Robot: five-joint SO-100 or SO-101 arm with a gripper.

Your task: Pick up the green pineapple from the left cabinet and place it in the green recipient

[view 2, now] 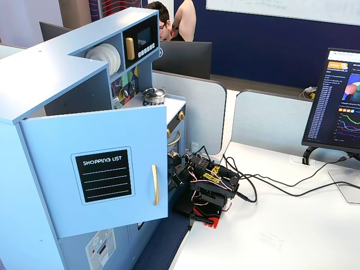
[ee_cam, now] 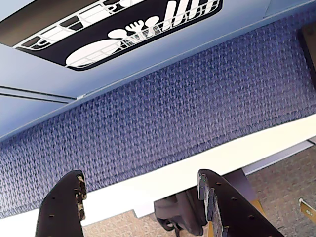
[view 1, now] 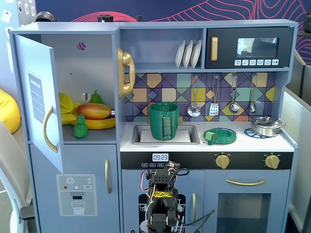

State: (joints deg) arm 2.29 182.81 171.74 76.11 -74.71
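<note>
**Pineapple on the cabinet shelf**

The green pineapple (view 1: 80,126) stands upright on the shelf of the left cabinet (view 1: 92,63), door open, touching a banana (view 1: 99,123). The green recipient (view 1: 164,121) sits in the sink (view 1: 185,138). The gripper (ee_cam: 143,197) (wrist view) is spread, empty, well above the floor.

"shopping list" on cabinet door (view 2: 101,174); clock (view 1: 160,157) "09:23"

Around me is an open office: I sit on a white desk (view 2: 292,225) with a lit monitor (view 2: 337,101) at its right edge in a fixed view, and grey partition panels (view 2: 270,126) stand behind it. Farther off runs a dark blue wall (view 2: 270,39), where two people sit by a black screen (view 2: 183,56). Blue patterned carpet (ee_cam: 163,118) fills my wrist view.
</note>
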